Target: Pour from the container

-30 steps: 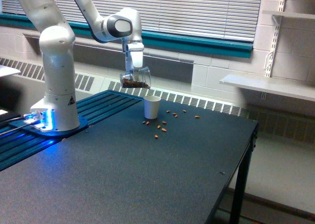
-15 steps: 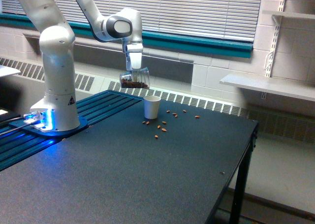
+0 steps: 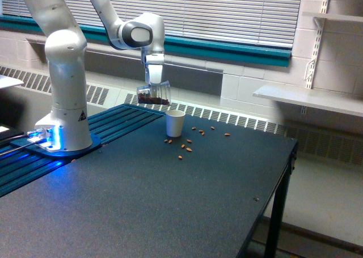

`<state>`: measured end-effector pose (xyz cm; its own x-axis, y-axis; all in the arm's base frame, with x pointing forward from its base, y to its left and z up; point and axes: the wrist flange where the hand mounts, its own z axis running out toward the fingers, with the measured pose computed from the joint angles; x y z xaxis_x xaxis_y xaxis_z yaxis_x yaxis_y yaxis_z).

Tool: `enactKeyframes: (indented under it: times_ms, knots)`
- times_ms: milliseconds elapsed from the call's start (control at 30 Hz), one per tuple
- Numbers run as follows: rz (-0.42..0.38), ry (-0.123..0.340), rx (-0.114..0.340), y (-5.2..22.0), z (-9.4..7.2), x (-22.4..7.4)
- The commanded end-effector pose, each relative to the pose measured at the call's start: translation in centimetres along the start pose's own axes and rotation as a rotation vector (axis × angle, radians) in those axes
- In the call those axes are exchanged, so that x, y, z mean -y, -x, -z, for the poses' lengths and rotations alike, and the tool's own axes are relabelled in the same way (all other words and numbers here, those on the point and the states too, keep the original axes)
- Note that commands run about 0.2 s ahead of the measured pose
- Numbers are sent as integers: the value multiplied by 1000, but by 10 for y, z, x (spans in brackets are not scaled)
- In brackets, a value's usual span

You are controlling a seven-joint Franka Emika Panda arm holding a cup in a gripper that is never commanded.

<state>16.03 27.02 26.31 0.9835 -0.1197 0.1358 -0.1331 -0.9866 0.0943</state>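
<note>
The container (image 3: 153, 93) is a small clear plastic cup lying tilted on its side in the air, with brown pieces along its lower wall. My gripper (image 3: 153, 83) comes down from above and is shut on the container. Below it and slightly toward the exterior view's right, a small white paper cup (image 3: 174, 123) stands upright on the dark table (image 3: 170, 201). The container's mouth faces the exterior view's right, above and just left of the white cup.
Several brown pieces (image 3: 189, 144) lie scattered on the table around the white cup. The arm's white base (image 3: 62, 127) stands at the exterior view's left on a blue slatted platform. The table's edge (image 3: 283, 178) runs along the exterior view's right.
The gripper with the container has come down a little and shifted slightly toward the exterior view's left. The white cup and the scattered pieces have not moved.
</note>
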Motion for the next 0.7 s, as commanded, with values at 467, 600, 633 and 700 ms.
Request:
enactKeyframes:
  times_ms: [467,600,633,700]
  knots:
    - [8,34,49,-14,-26,-19]
    - [14,41,58,-16,-29,-21]
    - [15,43,60,-16,-30,-22]
    - [17,47,66,-17,-31,-23]
